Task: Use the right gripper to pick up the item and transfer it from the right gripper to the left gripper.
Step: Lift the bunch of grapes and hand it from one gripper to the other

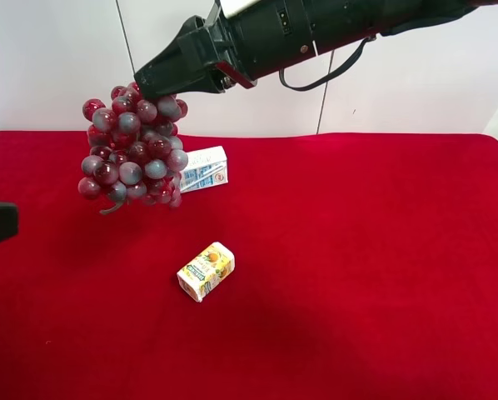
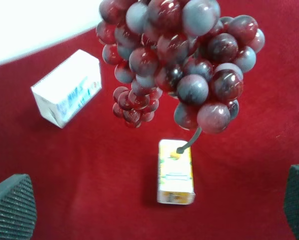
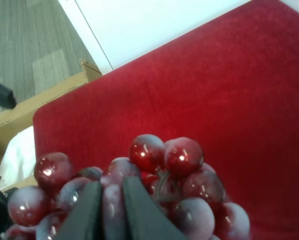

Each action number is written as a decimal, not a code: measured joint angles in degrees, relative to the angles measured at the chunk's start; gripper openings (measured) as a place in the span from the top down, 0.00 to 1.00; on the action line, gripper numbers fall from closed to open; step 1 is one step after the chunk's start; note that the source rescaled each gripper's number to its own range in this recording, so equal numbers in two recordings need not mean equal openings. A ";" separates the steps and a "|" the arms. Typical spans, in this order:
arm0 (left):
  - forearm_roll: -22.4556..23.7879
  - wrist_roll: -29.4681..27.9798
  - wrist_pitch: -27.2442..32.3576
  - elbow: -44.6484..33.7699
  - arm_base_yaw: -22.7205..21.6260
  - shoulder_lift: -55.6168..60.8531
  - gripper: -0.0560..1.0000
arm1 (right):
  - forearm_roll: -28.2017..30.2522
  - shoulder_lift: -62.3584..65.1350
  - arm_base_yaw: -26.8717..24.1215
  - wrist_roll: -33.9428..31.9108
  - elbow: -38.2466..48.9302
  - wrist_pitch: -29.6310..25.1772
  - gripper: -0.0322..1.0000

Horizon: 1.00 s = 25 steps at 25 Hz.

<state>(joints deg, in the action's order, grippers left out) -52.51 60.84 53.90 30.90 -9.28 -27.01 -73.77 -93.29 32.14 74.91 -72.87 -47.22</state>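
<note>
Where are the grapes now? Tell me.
The grapes hang from the right gripper at the exterior high view's upper left, above the red cloth, near the white carton.

The counter (image 1: 357,292) is covered in red cloth out to every edge in view. Behind its far edge stands a plain white wall (image 1: 49,67) of flat panels split by thin dark seams (image 1: 321,108). Past one corner, the right wrist view shows grey carpet (image 3: 29,45) and a tan cardboard box (image 3: 44,100) against the counter's edge, with something white (image 3: 17,155) by it. The light is soft and even.
</note>
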 joint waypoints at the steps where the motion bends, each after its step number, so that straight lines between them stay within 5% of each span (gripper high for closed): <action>1: -0.12 2.08 -0.46 0.00 0.00 -0.34 0.00 | -0.29 0.00 0.00 0.00 0.00 0.00 0.96; 7: -3.98 7.00 -2.94 0.00 0.35 -4.08 0.00 | -1.16 0.00 0.00 0.00 0.00 0.00 0.97; 12: -7.03 11.47 -6.15 0.00 4.80 -8.85 0.00 | -2.31 0.00 0.00 0.00 0.00 -0.12 0.97; 19: -7.13 15.31 -17.81 0.00 18.84 -20.12 0.00 | -2.96 0.00 0.00 0.00 0.00 -1.32 0.97; 25: -8.43 15.49 -34.13 0.00 33.89 -29.75 0.00 | -3.14 0.00 0.00 0.00 0.00 -1.91 0.97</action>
<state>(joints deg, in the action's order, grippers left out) -60.94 76.32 19.76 30.90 24.60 -56.76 -76.91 -93.29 32.14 74.91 -72.87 -49.13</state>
